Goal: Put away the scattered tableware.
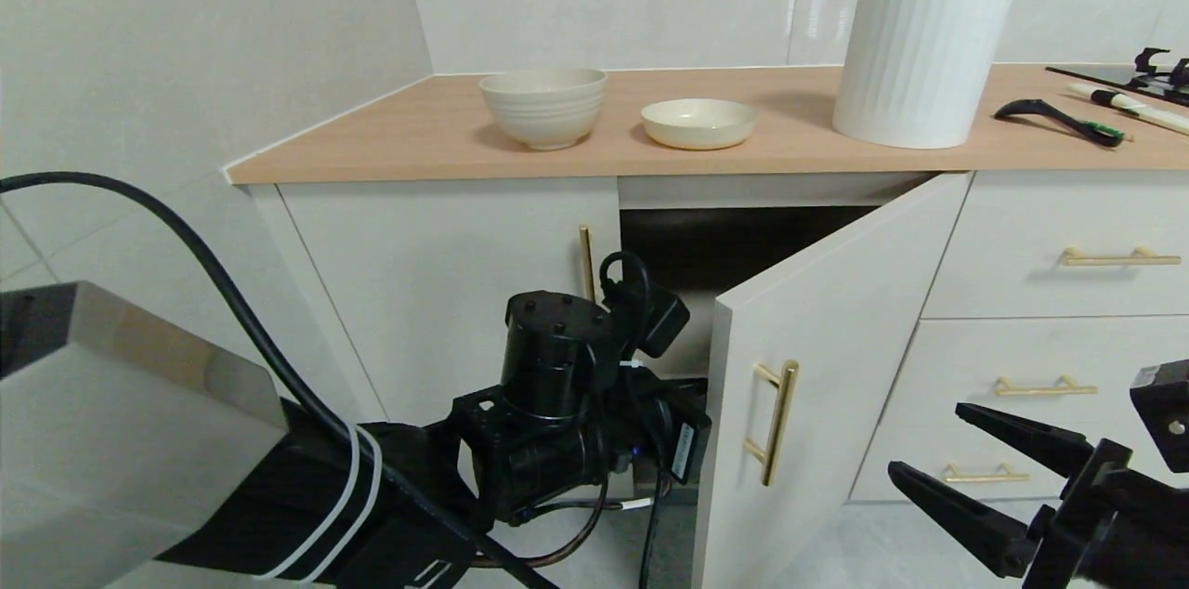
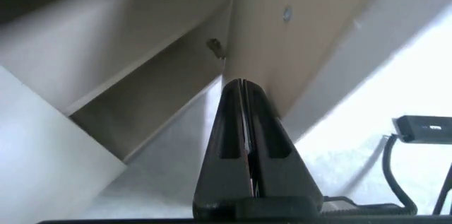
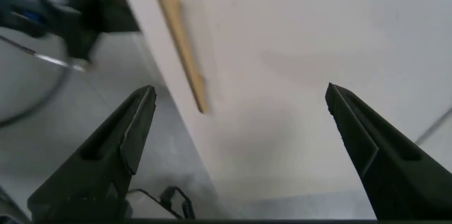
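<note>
left arm [image 1: 557, 385]: black, blocky wrist joints with looped cables, low in front of the cabinet, pointing into the open bay beside the door's free edge.
left claw [image 2: 241, 93]: two smooth black wedge fingers pressed together with nothing between them; tips at the lower edge of a pale panel, contact unclear.
right claw [image 1: 929, 438]: long, tapered black fingers spread wide, holding nothing, level and low at the right, aimed at the door's outer face; in the right wrist view [image 3: 240, 93] the handle lies between the fingers but farther off.
door [image 1: 827, 338]: flat matte white panel, swung open toward the robot.
handle [image 1: 776, 422]: slim brass-coloured bar, upright near the door's free edge.
cabinet [image 1: 743, 245]: dark opening behind the door.
drawers [image 1: 1050, 245]: white fronts with level brass-coloured bars, right of the door.
counter [image 1: 418, 143]: light wood-grain top.
bowl [image 1: 543, 106]: deep, round, cream, faintly ribbed outside; on the counter, left.
dish [image 1: 699, 123]: shallow, round, cream, glossy; just right of the bowl, apart from it.
canister [image 1: 924, 41]: tall white cylinder with vertical ribs, right of the dish.
spoon [image 1: 1059, 120]: black, curved, lying flat on the counter beyond the canister.
</note>
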`<state>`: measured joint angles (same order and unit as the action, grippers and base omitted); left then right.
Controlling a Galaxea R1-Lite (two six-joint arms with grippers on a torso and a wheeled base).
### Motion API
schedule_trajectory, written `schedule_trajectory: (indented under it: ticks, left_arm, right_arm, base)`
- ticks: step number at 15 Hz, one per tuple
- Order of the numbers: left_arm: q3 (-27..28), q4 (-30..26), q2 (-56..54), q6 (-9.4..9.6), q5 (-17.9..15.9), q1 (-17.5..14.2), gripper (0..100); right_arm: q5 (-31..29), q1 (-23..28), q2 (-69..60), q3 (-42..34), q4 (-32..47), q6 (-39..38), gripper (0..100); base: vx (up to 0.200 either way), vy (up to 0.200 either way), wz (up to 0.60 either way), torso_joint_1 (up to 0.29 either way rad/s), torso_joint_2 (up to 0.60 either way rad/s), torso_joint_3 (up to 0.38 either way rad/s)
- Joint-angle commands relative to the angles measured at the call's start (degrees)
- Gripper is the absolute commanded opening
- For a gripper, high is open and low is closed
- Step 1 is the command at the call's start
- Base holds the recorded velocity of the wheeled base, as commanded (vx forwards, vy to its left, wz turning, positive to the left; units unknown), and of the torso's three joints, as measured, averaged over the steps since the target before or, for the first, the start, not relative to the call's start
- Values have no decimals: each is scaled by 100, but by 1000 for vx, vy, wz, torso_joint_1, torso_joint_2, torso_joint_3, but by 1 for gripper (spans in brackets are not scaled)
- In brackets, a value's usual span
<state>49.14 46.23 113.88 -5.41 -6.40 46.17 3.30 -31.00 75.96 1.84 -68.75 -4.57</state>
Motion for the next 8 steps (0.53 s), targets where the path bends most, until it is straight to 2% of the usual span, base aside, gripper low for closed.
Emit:
schedule_trajectory:
  ticks: [1,4,6,8]
  left_arm:
    - [17,0,46,-92,-2,138,0]
    - [192,-44,99,-285,-2,393,0]
    - [245,-61,187,-302,-2,499,0]
    - [280,-61,319,-364,-2,622,0]
  right_arm:
    - [21,-363,-477,44,20,0,100]
    - [276,-1119,-1259,132,82,-17,100]
    - [338,-1259,-1804,387,662,-35,100]
    - [724,-1259,-2279,581,1163,-97,100]
  base:
    - [0,0,0,0,0,0]
    - [0,0,0,0,0,0]
    - [0,0,0,0,0,0]
    - [0,0,0,0,0,0]
